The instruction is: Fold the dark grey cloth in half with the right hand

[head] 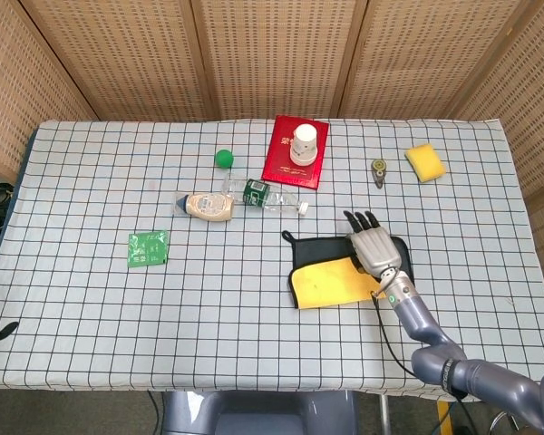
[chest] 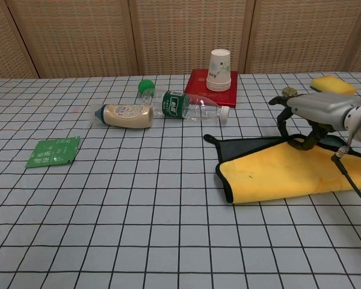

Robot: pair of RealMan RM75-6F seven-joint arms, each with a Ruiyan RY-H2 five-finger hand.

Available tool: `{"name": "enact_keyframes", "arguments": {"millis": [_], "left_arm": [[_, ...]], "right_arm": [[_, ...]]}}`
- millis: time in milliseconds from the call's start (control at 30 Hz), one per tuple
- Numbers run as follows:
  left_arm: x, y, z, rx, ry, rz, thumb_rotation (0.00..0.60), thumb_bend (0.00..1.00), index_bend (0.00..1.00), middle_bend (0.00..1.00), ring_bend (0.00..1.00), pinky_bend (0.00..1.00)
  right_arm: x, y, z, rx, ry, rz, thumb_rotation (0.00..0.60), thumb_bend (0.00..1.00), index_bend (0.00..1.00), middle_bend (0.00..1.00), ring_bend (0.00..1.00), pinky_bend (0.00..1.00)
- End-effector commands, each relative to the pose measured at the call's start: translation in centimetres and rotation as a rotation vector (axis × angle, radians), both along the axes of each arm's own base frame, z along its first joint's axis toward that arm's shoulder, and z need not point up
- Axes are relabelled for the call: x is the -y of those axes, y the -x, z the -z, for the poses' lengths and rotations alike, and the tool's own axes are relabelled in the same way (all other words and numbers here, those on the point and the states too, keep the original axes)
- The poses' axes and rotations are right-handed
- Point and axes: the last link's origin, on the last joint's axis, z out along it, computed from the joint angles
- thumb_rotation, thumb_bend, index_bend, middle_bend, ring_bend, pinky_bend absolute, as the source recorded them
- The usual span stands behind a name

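The dark grey cloth (head: pixel 310 250) (chest: pixel 248 146) lies on the right half of the checked table. Its near part is turned over onto the far part, so the yellow underside (head: pixel 331 283) (chest: pixel 277 171) faces up, and only a dark strip and a small loop show along the far and left edges. My right hand (head: pixel 374 246) (chest: pixel 310 111) is over the cloth's far right part, its fingers curled around the turned-over yellow edge, which it holds just above the dark layer. My left hand shows only its dark fingertips, at the left edge of the head view.
Beyond the cloth lie a clear bottle (head: pixel 270 197), a beige squeeze bottle (head: pixel 208 207) and a green ball (head: pixel 223 159). A red book (head: pixel 290 163) carries paper cups (head: pixel 305 140). A yellow sponge (head: pixel 424 162) and a small round tool (head: pixel 378 169) sit far right, a green packet (head: pixel 148 247) left.
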Motion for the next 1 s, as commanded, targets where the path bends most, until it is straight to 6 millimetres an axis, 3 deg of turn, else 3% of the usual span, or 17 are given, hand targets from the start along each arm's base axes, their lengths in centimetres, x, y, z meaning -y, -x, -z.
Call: {"name": "enact_keyframes", "arguments": {"millis": [33, 333, 1000], "left_arm": [[-0.1, 0.1, 0.1, -0.001, 0.003, -0.004, 0.6, 0.0, 0.0, 0.0, 0.0, 0.0], [-0.2, 0.1, 0.2, -0.005, 0.005, -0.011, 0.6, 0.0, 0.0, 0.0, 0.0, 0.0], [-0.2, 0.0, 0.2, -0.005, 0.004, -0.005, 0.6, 0.0, 0.0, 0.0, 0.0, 0.0]], "right_arm": [[0.8, 0.0, 0.1, 0.003, 0.012, 0.021, 0.6, 0.64, 0.62, 0.0, 0.0, 0.0], [2.1, 0.7, -0.9, 0.026, 0.049, 0.076, 0.6, 0.64, 0.63, 0.0, 0.0, 0.0], [2.3, 1.9, -1.2, 0.003, 0.062, 0.101, 0.6, 0.64, 0.63, 0.0, 0.0, 0.0]]}}
